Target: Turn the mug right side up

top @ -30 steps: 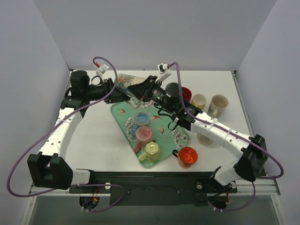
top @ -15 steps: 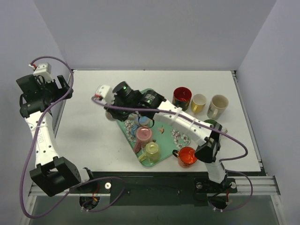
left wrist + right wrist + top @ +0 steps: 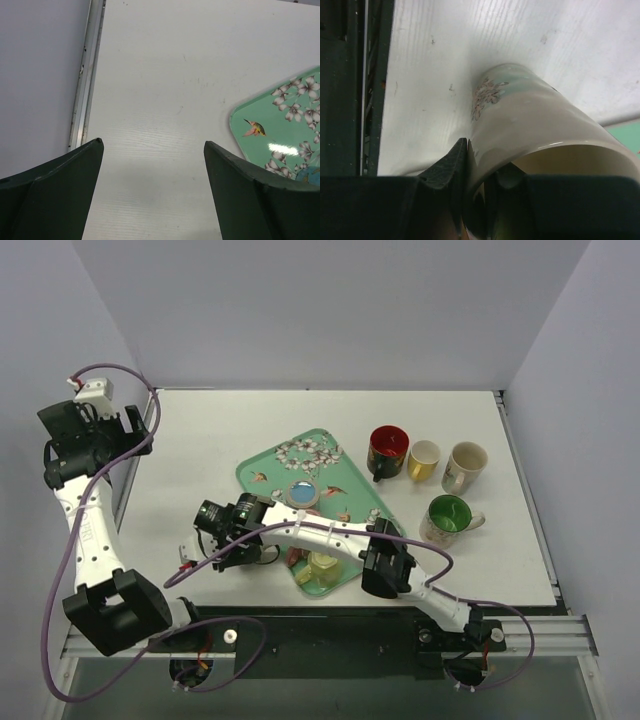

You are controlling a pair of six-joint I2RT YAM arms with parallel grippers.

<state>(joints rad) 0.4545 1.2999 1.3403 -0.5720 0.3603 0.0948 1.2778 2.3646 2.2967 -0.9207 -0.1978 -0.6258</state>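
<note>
Right wrist view: the right tool pinches the rim of the mug, one dark finger outside the wall and the other inside the mouth. The jaws stand only a wall's thickness apart. The mug is glossy cream ceramic, round, with a pale green band and a pink flower spray on its side. Its mouth faces the camera and its base points down at the white, faintly grained surface, near a dark frame at the edge. Whether the base touches cannot be told. The lower rim is cut off by the tool body, and no handle shows.

Left wrist view: the left tool is spread wide with nothing between its dark green fingers, well above the surface. A metal rail runs along the left. At the right a corner of the teal tray shows, printed with white blossoms and a hummingbird; the rest is cut off.

Top view: the right arm folds low across the tray's near end, hiding part of it, its wrist just left of the tray. The mug is hard to make out there. A red cup, yellow cup, cream cup and green cup stand right of the tray.
</note>
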